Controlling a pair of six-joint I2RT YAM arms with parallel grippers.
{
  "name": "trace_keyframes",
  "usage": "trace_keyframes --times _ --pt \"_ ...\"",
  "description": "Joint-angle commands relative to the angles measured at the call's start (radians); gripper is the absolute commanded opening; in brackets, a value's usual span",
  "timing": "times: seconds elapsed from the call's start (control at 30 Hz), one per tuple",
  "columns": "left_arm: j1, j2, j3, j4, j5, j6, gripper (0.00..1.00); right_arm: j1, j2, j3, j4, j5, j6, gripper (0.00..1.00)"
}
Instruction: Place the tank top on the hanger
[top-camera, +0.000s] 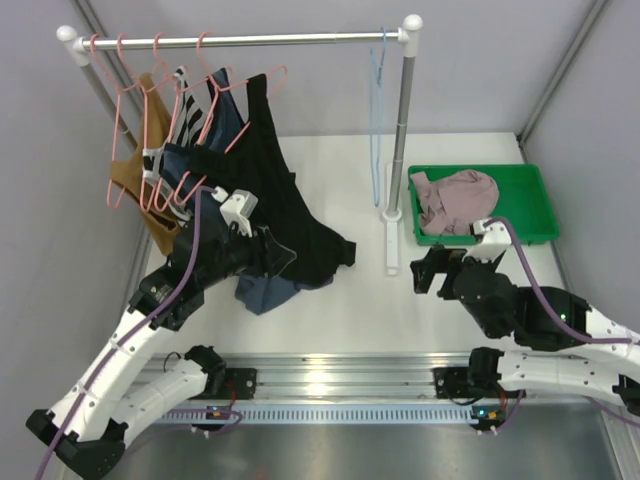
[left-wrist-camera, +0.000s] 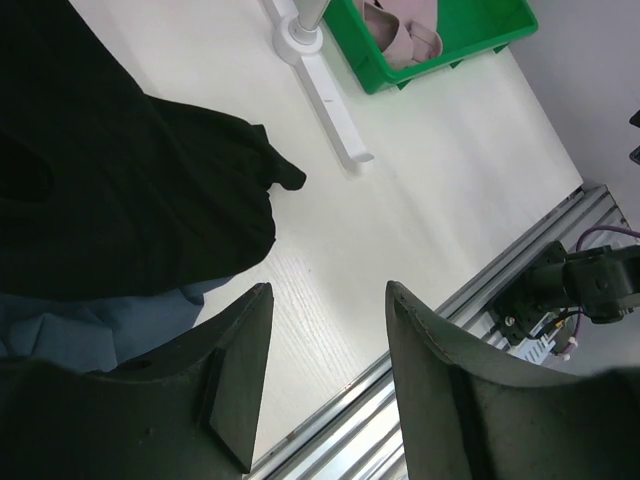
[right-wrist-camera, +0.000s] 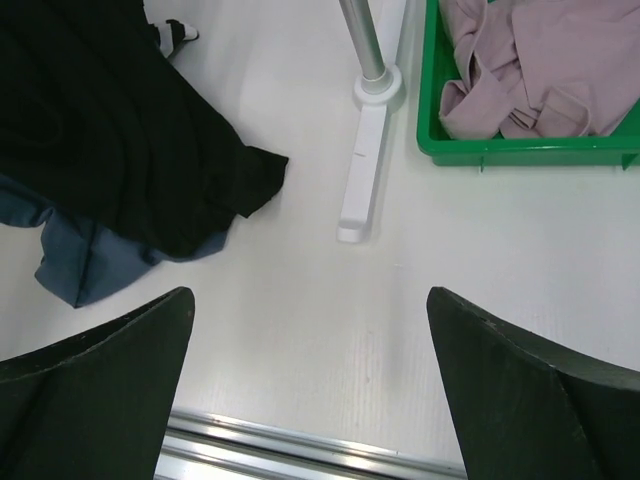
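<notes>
Tank top (top-camera: 458, 198) lies crumpled in a green bin (top-camera: 528, 202) at the far right of the worktop (top-camera: 350, 310), and nothing is holding it. Across the back runs a clothes rail (top-camera: 250, 40). Its right post stands on a white foot (top-camera: 391, 250) just left of the bin. A black top (top-camera: 290, 210) hangs from the left half of the rail and drapes down onto the worktop, with a navy top (top-camera: 262, 292) showing beneath its hem. Several pink hangers (top-camera: 150, 100) crowd that same end, some carrying other clothes. The light-blue hanger (top-camera: 372, 140) hangs alone near the right end of the rail, beside the post, with nothing on it. My left gripper (left-wrist-camera: 328, 300) is spread and empty at the edge of the black and navy cloth. My right gripper (right-wrist-camera: 310, 300) is spread wide and empty over bare worktop, near the white foot and the front of the bin.
</notes>
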Motion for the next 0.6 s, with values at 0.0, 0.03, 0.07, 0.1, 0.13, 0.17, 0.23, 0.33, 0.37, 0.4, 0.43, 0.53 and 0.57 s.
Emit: trace_keyframes --times 0.0,0.03,0.07,0.1,0.13,0.17,0.23,0.33,0.37,0.4,0.43,0.53,0.57 --pt "-0.004 -0.006 0.022 0.002 0.012 0.012 0.54 -0.010 -0.032 -0.009 0.020 0.013 0.003 1.00" --pt "-0.004 -0.004 0.022 0.001 0.014 0.012 0.54 -0.009 -0.032 -0.003 0.009 0.019 0.006 1.00" --pt "-0.004 -0.004 0.022 0.001 0.017 0.012 0.54 -0.009 -0.034 0.004 0.006 0.021 0.003 1.00" --pt "-0.004 -0.003 0.020 0.001 0.019 0.012 0.54 -0.010 -0.034 0.005 0.003 0.026 0.001 1.00" --pt "-0.004 -0.004 0.020 0.001 0.019 0.012 0.54 -0.012 -0.029 0.007 0.008 0.036 -0.007 1.00" --pt "-0.004 -0.004 0.019 0.001 0.022 0.012 0.54 -0.014 -0.022 0.016 0.008 0.041 -0.036 1.00" --pt "-0.004 0.002 0.019 0.002 0.025 0.010 0.54 -0.039 0.021 0.059 -0.020 0.046 -0.060 1.00" --pt "-0.004 0.007 0.022 0.004 0.031 0.012 0.54 -0.182 0.090 0.097 -0.006 -0.069 -0.150 1.00" --pt "-0.004 0.008 0.022 0.004 0.031 0.012 0.54 -0.251 0.098 0.088 0.058 -0.138 -0.233 1.00" --pt "-0.004 0.010 0.022 0.005 0.034 0.015 0.54 -0.418 0.098 0.074 0.092 -0.217 -0.270 1.00" --pt "-0.004 0.005 0.022 0.005 0.032 0.015 0.54 -0.508 0.095 0.047 0.118 -0.385 -0.299 1.00" --pt "-0.002 0.000 0.026 0.007 0.035 0.015 0.54 -0.835 0.104 0.025 0.190 -0.691 -0.370 1.00" --pt "-0.004 -0.001 0.028 0.008 0.037 0.016 0.54 -0.904 0.115 0.024 0.201 -0.751 -0.387 1.00"
